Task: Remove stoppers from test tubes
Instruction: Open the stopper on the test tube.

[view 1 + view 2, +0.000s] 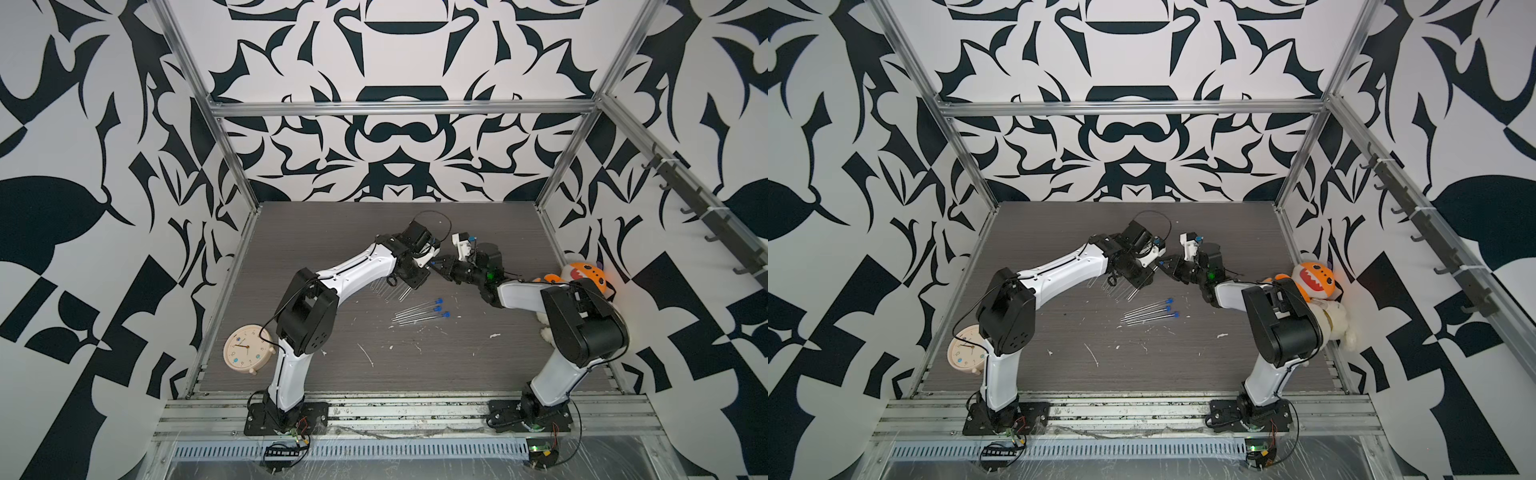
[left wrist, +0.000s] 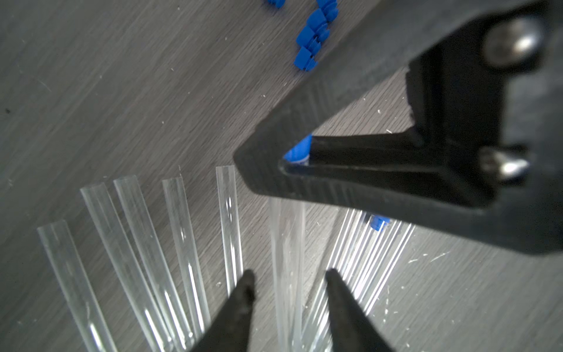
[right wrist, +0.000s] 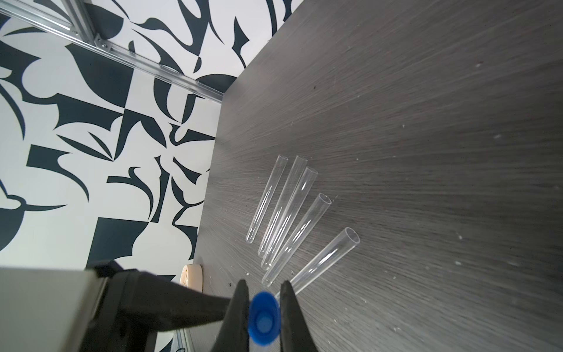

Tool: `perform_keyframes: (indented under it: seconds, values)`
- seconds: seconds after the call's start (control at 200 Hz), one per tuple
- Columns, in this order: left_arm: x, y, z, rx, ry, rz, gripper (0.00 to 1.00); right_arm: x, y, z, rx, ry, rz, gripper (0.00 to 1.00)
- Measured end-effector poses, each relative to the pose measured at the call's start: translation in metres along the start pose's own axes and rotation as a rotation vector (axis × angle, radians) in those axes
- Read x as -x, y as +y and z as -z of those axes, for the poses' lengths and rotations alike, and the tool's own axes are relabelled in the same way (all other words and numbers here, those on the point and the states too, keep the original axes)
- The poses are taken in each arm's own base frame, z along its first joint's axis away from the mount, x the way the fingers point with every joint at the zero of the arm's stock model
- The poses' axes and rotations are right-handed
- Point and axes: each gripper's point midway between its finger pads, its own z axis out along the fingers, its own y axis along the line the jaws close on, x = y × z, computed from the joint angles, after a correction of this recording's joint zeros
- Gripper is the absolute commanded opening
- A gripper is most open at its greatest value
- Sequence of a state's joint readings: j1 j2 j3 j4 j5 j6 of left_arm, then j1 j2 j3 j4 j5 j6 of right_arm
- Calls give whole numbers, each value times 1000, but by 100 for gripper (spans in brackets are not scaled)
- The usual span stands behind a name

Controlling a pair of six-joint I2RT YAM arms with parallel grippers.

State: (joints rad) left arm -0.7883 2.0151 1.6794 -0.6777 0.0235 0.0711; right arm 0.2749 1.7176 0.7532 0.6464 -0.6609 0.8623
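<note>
The jaws of the right gripper (image 3: 264, 283) are closed on a blue stopper (image 3: 263, 317), which is pinched at its sides, its hollow end turned to the wrist camera. The jaws of the left gripper (image 2: 289, 271) are parted. The test tube (image 2: 286, 231) with that blue stopper in it is seen running between them, with a gap on each side. Whether it rests on the surface (image 2: 106, 91) cannot be told. Unstoppered tubes (image 2: 181, 228) are fanned out just beside it, and loose stoppers (image 2: 313, 33) are heaped nearby. Three stoppered tubes (image 1: 415, 313) are laid side by side, nearer the arm bases.
</note>
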Motion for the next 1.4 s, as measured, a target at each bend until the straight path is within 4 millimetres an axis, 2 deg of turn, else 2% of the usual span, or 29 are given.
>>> perform_keyframes:
  seconds: [0.155, 0.23, 0.35, 0.435, 0.505, 0.96, 1.4]
  values:
    - [5, -1, -4, -1, -5, -4, 52, 1, -1, 0, -3, -3, 0, 0]
    - [3, -1, -9, -1, 5, -4, 50, 1, -1, 0, -3, -4, 0, 0]
    - [-1, 0, -17, -3, 23, -11, 32, 1, -1, 0, -3, -4, 0, 0]
    - [-4, 0, -21, -2, 34, 4, 11, 1, -1, 0, -3, -4, 0, 0]
    - [-4, 0, -21, -2, 36, -2, 0, 0, -1, 0, -5, -3, -2, 0]
    - [-13, 0, -30, -7, 32, -7, 0, -3, -10, 1, -41, 17, -38, 0]
    - [-1, 3, -21, 4, -28, -8, 0, 12, 0, 0, -30, 3, -30, 0]
